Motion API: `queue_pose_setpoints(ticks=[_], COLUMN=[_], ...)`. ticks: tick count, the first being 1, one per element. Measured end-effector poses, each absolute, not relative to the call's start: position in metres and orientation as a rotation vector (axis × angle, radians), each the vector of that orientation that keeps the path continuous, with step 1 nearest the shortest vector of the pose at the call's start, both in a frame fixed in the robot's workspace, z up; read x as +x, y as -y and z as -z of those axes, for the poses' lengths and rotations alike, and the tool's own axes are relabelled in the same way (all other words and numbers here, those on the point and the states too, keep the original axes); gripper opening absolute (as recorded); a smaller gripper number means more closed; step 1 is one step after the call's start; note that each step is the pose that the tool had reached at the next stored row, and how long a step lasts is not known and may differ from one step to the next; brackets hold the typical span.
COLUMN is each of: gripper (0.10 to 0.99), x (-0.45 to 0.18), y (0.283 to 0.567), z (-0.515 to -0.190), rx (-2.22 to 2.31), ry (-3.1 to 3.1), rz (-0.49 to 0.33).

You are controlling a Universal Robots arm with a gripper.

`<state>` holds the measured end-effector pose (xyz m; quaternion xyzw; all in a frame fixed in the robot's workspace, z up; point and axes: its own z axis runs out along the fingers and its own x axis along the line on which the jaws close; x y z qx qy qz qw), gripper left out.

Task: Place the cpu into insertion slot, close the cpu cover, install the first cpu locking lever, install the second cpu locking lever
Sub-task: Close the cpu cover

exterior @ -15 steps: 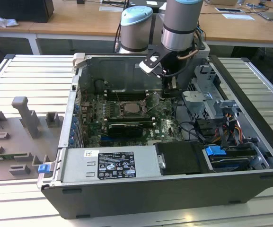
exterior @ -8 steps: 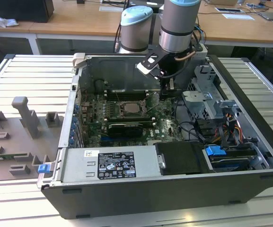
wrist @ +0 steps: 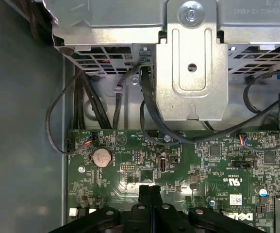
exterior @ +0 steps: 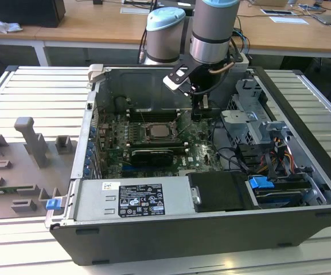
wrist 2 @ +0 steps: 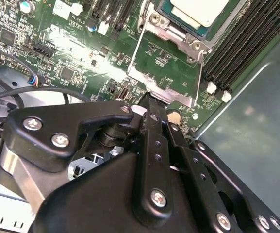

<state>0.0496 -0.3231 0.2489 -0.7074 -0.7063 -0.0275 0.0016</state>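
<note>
The chip (wrist 2: pixel 198 9) sits in the socket (wrist 2: pixel 152 19); the cover (wrist 2: pixel 144 80) looks open, so closing and latching apparently remain. The empty claw (wrist 2: pixel 149 103), fingers together, hovers beside the cover.

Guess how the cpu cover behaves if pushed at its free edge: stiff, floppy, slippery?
Probably pivots rather than slides: the cpu cover lies open, joined at one edge beside the cpu. Likely light and slightly springy: a thin metal frame with a cut-out middle. Its shiny narrow rim may let the shut hand slip off.
</note>
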Motion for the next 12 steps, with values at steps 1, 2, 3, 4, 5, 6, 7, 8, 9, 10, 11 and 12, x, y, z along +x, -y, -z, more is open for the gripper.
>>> queue_pose_setpoints(ticks=[1, 2, 3, 4, 5, 6, 7, 8, 9, 10, 11, 12], gripper=[0.106, 0.106, 0.106, 0.106, 0.106, 0.106, 0.106, 0.106, 0.106, 0.106, 0.106, 0.106], x=[0.0488, 0.0485, 0.0482, 0.0480, 0.0478, 0.0473, 0.0470, 0.0468, 0.0464, 0.0461, 0.0459, 0.0458], y=[0.3230, 0.3230, 0.3231, 0.3231, 0.3231, 0.3230, 0.3231, 0.3231, 0.3231, 0.3231, 0.3231, 0.3231], z=[-0.2489, -0.2489, -0.2489, -0.2489, -0.2489, -0.2489, -0.2489, -0.2489, -0.2489, -0.2489, -0.2489, -0.2489], rx=[-2.220, -2.220, -2.220, -2.220, -2.220, -2.220, -2.220, -2.220, -2.220, -2.220, -2.220, -2.220], ry=[2.217, 2.217, 2.217, 2.217, 2.217, 2.217, 2.217, 2.217, 2.217, 2.217, 2.217, 2.217], rz=[0.086, 0.086, 0.086, 0.086, 0.086, 0.086, 0.086, 0.086, 0.086, 0.087, 0.086, 0.086])
